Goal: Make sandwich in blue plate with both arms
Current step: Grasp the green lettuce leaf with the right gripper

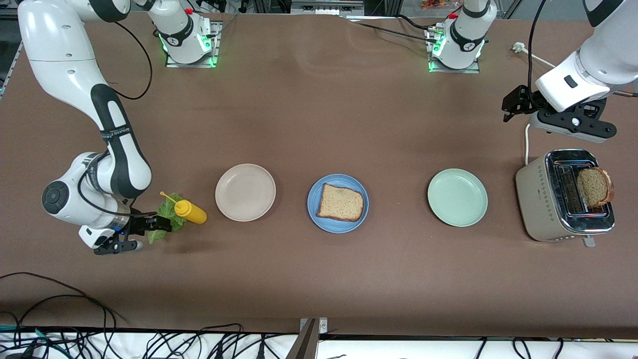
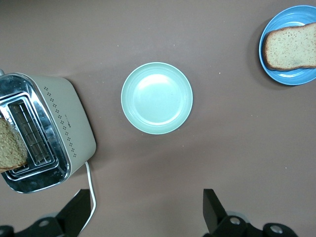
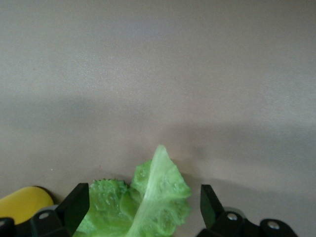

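Right gripper (image 1: 158, 224), fingers spread wide, straddles the lettuce (image 1: 166, 215) beside the yellow bottle (image 1: 190, 211). Left gripper (image 2: 143, 217), wide open, waits high over bare table behind the toaster (image 1: 536, 199). Bread slice (image 1: 340, 202) lies flat on the blue plate (image 1: 315, 217), its long axis along the table.

A beige-white plate (image 1: 245, 192) and a pale mint-green plate (image 1: 457, 197) rest on the brown table (image 1: 319, 114), well apart. A yellow squeeze bottle (image 1: 188, 211) lies on its side (nozzle pointing away from the beige-white plate) toward the right arm's end. A beige toaster (image 1: 564, 197) with chrome top stands toward the left arm's end, its white cord (image 1: 526, 142) trailing away from the front camera
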You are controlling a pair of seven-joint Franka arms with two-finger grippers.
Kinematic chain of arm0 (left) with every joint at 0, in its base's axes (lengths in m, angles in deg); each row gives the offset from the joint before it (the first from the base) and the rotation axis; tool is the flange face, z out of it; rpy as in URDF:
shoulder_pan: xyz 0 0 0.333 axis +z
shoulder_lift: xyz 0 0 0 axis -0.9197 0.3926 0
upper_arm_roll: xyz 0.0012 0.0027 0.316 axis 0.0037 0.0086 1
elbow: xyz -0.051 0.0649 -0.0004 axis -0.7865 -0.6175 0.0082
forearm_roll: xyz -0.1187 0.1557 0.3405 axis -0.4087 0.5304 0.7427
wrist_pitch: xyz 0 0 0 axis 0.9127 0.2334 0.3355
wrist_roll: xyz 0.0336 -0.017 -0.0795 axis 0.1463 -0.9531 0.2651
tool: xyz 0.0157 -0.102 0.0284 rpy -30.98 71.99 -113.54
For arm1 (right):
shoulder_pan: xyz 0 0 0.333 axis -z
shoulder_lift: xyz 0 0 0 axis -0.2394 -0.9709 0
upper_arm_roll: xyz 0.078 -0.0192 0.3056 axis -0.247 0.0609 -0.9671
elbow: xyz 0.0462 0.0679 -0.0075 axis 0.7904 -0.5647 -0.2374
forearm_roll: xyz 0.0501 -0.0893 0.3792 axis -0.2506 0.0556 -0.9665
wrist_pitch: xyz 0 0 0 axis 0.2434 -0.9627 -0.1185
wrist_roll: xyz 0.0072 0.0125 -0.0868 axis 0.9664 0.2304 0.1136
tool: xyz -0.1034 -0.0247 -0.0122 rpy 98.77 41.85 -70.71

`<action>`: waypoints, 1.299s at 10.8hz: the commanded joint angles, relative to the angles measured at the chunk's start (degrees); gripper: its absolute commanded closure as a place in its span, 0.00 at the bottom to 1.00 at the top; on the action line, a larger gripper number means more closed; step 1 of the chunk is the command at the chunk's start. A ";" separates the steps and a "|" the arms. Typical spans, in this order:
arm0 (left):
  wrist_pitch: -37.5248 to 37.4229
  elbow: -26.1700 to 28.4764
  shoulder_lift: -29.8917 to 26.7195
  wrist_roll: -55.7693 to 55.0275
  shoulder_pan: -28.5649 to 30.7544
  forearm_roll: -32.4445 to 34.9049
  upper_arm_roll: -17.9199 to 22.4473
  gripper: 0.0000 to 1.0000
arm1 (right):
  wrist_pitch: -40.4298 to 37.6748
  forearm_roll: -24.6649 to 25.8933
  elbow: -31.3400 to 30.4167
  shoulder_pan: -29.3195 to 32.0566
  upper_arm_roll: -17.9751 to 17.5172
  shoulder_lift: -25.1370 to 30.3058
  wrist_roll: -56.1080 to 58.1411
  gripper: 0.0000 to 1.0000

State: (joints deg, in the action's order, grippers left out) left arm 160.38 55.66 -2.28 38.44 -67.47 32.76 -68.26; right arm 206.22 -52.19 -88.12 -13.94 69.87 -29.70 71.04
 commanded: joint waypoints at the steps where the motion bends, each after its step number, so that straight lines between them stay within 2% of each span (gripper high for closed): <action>1: -0.59 -0.67 0.17 0.39 0.41 -0.58 -0.03 0.00 | 1.32 -1.43 0.24 0.43 -0.73 -0.92 2.87 0.20; 3: -0.59 -0.67 0.08 0.39 0.41 -0.49 -0.03 0.00 | 1.32 -1.51 0.42 0.70 -0.73 -1.35 6.82 0.80; 4: -0.59 -0.67 0.17 0.39 0.41 -0.49 -0.03 0.00 | 1.24 -1.51 0.51 0.79 -0.82 -1.36 7.53 1.00; 7: -0.59 -0.67 0.17 0.39 0.41 -0.58 -0.03 0.00 | -2.34 -2.65 0.86 0.96 -0.73 -0.49 7.54 1.00; 9: -0.59 -0.67 0.17 0.39 0.41 -0.58 -0.03 0.00 | -11.81 -3.62 4.79 2.10 -0.65 1.45 8.15 1.00; 11: -0.59 -0.67 0.17 0.39 0.41 -0.58 -0.03 0.00 | -21.83 -3.62 11.20 3.42 -0.65 2.07 8.94 1.00; 14: -0.59 -0.67 0.08 0.39 0.41 -0.58 -0.03 0.00 | -31.17 -3.36 16.67 3.60 -0.21 3.30 10.00 1.00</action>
State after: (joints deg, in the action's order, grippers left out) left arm 160.37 55.66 -2.26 38.44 -67.37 32.76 -68.22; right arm 181.59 -54.29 -75.52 -10.77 69.76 -26.58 79.31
